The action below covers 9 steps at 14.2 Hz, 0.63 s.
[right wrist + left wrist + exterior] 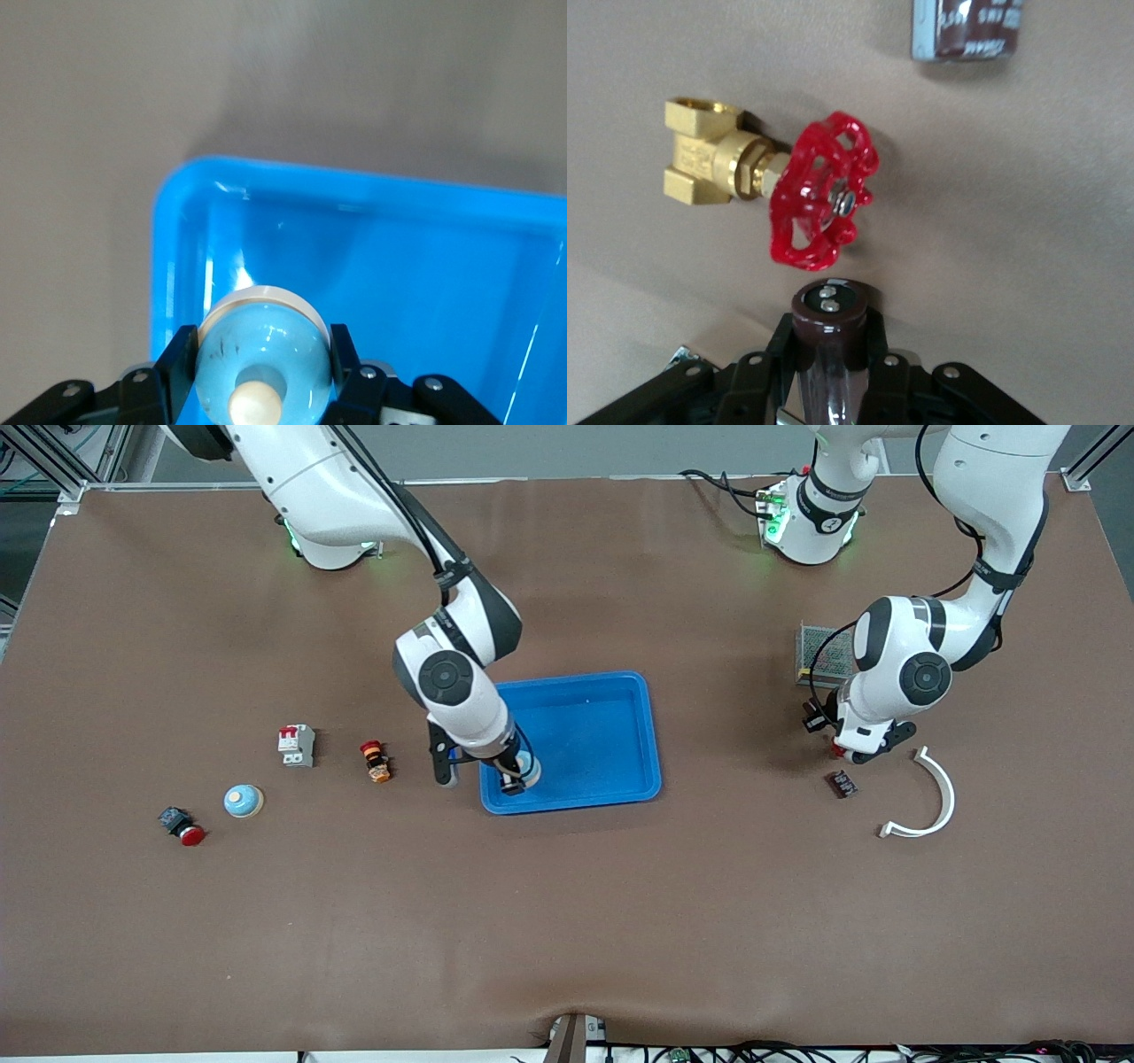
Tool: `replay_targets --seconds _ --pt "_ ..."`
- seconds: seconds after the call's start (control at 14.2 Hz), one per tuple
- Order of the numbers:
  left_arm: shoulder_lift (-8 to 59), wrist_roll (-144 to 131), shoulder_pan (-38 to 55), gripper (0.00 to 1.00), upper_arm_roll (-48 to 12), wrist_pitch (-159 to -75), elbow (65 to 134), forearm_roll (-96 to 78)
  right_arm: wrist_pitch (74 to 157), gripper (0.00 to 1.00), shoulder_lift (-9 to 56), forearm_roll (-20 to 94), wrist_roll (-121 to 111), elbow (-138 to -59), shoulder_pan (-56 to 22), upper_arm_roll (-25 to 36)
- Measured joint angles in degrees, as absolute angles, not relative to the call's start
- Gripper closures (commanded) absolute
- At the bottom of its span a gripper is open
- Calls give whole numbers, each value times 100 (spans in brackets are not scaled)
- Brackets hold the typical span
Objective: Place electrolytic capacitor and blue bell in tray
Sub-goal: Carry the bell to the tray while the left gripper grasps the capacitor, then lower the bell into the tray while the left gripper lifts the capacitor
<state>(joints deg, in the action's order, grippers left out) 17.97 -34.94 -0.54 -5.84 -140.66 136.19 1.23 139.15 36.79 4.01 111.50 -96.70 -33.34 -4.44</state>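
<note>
A red-handled brass valve (775,190), white breaker (297,745), red pushbutton (182,826) and white arc (928,799) lie scattered.

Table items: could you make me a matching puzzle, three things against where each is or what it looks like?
Things:
1. capacitor
2. blue bell
3. valve

Descriptions:
A. brass body, red handwheel, lying on the table
B. gripped by the right end effector, over the tray
C. gripped by the left end effector

Pairs: 1-C, 2-B, 3-A
</note>
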Motion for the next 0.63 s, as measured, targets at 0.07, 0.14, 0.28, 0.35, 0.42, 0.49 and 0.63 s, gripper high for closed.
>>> replay_targets --seconds 0.07,0.14,0.28,0.35,0.42,0.49,0.63 --pt "1797 -3495 -53 100 -584 -14066 13578 123 13965 100 3768 401 11215 -9671 -3429 -424" --pt "1798 -3495 -49 100 -587 -14059 13513 123 13987 100 3841 401 11243 -9672 -3501 -389" --pt "1798 -3495 -21 100 -596 -13994 13326 123 13992 100 3923 388 11251 -9675 -3559 -329" --pt "1799 -3498 3 100 -619 -13856 13184 123 13992 100 3946 366 11251 -9678 -3562 -308" --pt "1799 -3530 30 100 -650 -13638 13010 123 13992 100 3956 349 11251 -9683 -3562 -284" --pt "1798 -3611 75 100 -674 -13421 12824 123 13992 100 3958 345 11251 -9689 -3562 -264" --pt "1799 -3864 278 100 -695 -13087 12491 123 13993 100 3962 310 11251 -9701 -3562 -235"
